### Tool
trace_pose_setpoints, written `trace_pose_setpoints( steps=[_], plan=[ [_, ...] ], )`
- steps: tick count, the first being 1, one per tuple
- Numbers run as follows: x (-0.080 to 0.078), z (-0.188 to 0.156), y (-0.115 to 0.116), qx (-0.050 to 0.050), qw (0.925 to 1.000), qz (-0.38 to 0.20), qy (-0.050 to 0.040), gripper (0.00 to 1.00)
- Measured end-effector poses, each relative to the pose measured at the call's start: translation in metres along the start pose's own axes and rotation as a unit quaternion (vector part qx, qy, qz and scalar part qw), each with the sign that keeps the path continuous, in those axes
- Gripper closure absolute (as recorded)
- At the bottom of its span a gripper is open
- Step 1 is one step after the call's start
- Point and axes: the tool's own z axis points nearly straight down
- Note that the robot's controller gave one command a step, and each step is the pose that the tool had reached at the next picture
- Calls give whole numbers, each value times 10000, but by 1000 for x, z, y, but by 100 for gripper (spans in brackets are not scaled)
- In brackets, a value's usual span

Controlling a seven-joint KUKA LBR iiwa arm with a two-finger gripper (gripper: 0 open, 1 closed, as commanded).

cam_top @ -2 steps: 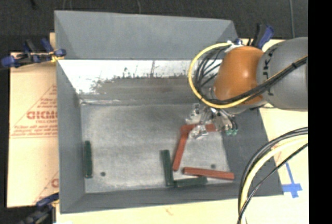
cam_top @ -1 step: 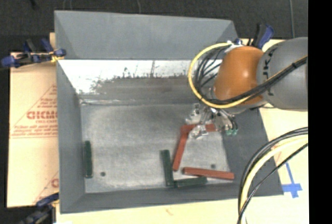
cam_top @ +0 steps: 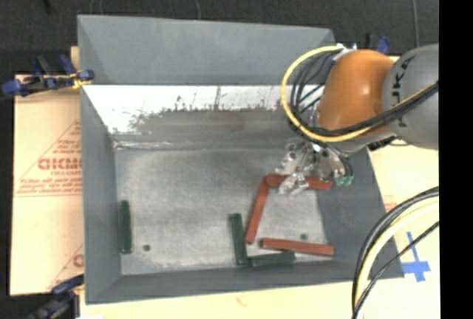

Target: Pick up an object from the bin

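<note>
Bin (cam_top: 100,192): grey metal, floor mostly bare. Contents listed left to right.

1. Dark green stick (cam_top: 125,227). Lies alone near the left wall, pointing up-and-down the view, well apart from everything else.
2. Second green stick (cam_top: 238,238). Centre-front, its lower end meeting a third green stick (cam_top: 272,261) that lies along the front wall.
3. Long red stick (cam_top: 256,212). Slanted, its lower end just beside item 2 and its upper end reaching towards the gripper.
4. Red stick (cam_top: 295,245). Lies flat near the front right, just above the third green one.
5. Short red bar (cam_top: 321,184). Right of centre, lying crosswise directly beneath the gripper (cam_top: 301,176), with an end showing on either side of it. This is the likely thing to be picked.

Gripper state — cannot tell whether it is apart or closed; the tool sits low over item 5, and whether it grips the bar is unclear.

Handling notes, as judgement: all the sticks look like rigid, light bars, plastic or painted wood, smooth-sided and not fragile. They are best taken across the narrow width near mid-length so the bar hangs level. An end grip risks it pivoting — and item 3's nearby tip could be nudged.
</note>
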Motion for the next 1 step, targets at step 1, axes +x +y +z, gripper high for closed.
trace_pose_setpoints(
  steps=[1],
  plan=[
    [13, -143, 4, 2, 10000, -98, 0, 100]
  ],
)
